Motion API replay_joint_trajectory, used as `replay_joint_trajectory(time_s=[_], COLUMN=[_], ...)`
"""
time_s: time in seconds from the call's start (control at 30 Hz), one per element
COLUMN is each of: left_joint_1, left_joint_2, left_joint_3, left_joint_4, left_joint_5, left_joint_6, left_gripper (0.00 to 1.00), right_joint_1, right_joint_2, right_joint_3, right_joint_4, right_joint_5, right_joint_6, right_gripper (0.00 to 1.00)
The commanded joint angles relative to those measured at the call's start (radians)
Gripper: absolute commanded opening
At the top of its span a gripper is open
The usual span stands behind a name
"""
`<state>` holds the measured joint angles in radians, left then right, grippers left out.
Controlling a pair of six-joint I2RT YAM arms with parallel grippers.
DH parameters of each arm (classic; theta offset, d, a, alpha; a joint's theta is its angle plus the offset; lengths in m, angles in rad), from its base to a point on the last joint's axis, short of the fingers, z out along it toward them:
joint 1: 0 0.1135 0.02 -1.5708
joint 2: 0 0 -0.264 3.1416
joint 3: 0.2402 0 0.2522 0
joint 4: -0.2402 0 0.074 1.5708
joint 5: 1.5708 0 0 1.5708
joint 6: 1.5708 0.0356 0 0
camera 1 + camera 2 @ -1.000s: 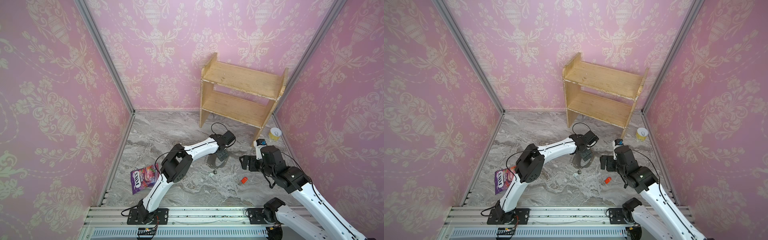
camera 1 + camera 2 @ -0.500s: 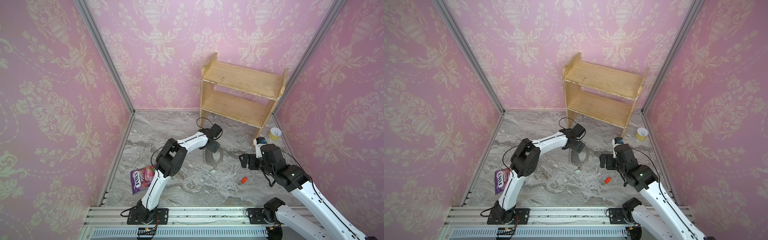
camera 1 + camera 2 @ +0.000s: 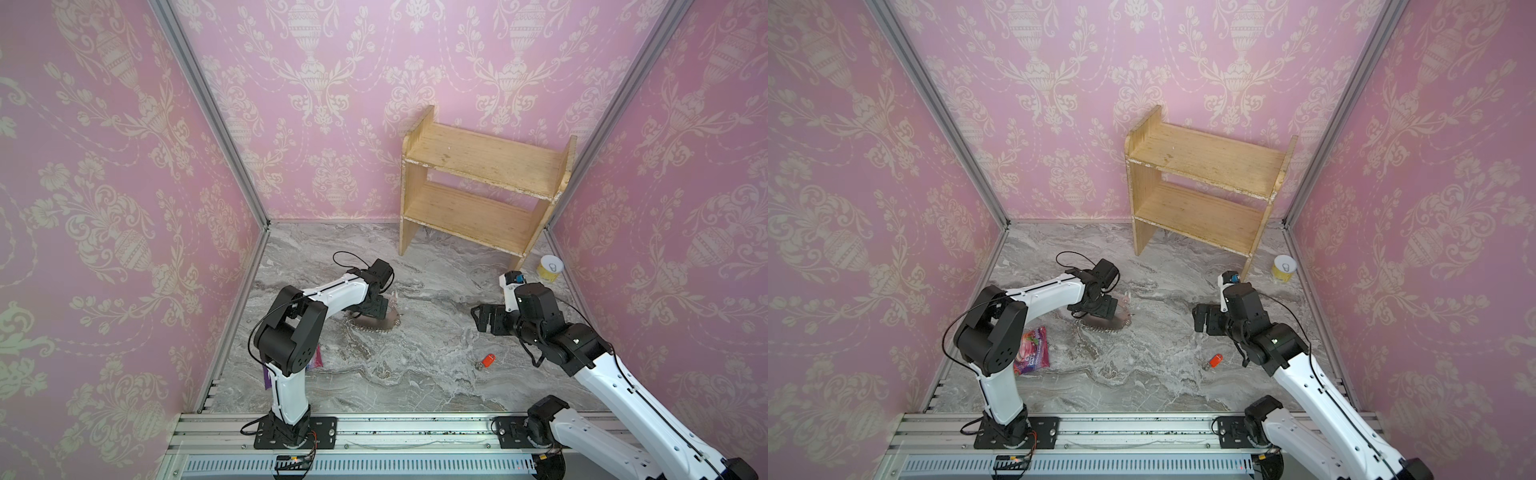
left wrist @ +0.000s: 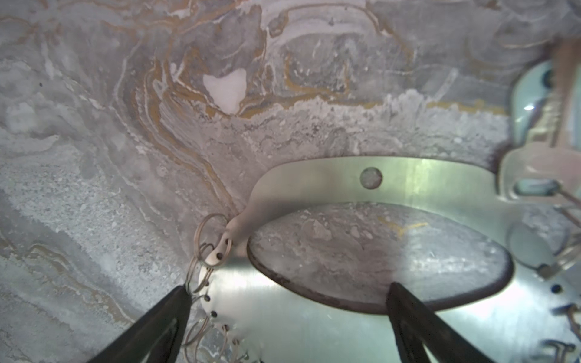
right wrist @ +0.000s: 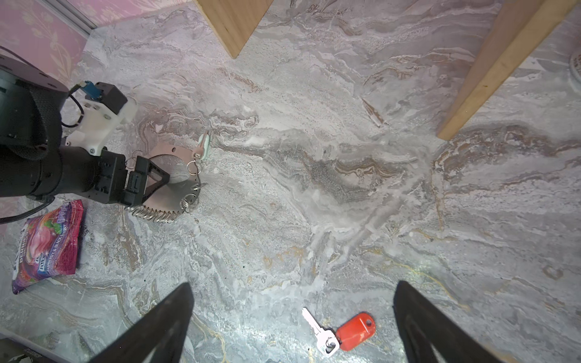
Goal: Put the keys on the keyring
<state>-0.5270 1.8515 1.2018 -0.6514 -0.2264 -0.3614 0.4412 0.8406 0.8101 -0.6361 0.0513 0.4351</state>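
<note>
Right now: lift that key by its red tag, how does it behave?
Probably light: key and red tag look tiny beside the open right gripper. A small ring links them, so the key likely dangles. Flat on the smooth table, pushed, it probably slides, not rolls.

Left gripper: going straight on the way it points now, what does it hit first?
Most likely the keyring: the left gripper points down at its flat band, which lies between the open jaws, with the table right beneath.

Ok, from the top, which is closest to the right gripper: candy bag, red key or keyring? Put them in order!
From the right gripper, in a top view:
1. Red key, close by, toward the front.
2. Keyring, to its left, mid-table.
3. Candy bag, far left.
</note>
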Motion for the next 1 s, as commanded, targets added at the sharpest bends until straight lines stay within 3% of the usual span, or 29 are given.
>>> replay_joint_trajectory(time_s=[0.0,0.23,0.47,0.7,0.97], left_joint_1=[-0.028,-0.073,0.066,0.149,0.154], left_joint_2=[-0.097,-0.163,-0.255,-0.257,-0.201], left_joint_3=[-0.024,0.010,-0.160,-0.274,-0.326], left_joint_4=[0.022,-0.018,0.187,0.296,0.319], left_joint_5=[-0.008,-0.065,0.168,0.238,0.246], left_joint_6=[-0.027,-0.026,-0.111,-0.162,-0.248], left_gripper=[0.99,0.99,0.99,0.99,0.99], right_joint_1=[0.005,0.009,0.019,0.027,0.043], right_joint_2=[-0.012,-0.026,-0.021,-0.026,-0.008], right_joint_3=[0.021,0.015,0.015,0.018,0.026], right_joint_4=[0.003,-0.006,0.009,0.007,0.029], right_joint_5=[-0.018,-0.033,-0.051,-0.051,-0.057], right_joint_6=[0.019,0.025,0.032,0.030,0.039], right_gripper=[1.00,1.00,1.00,1.00,1.00])
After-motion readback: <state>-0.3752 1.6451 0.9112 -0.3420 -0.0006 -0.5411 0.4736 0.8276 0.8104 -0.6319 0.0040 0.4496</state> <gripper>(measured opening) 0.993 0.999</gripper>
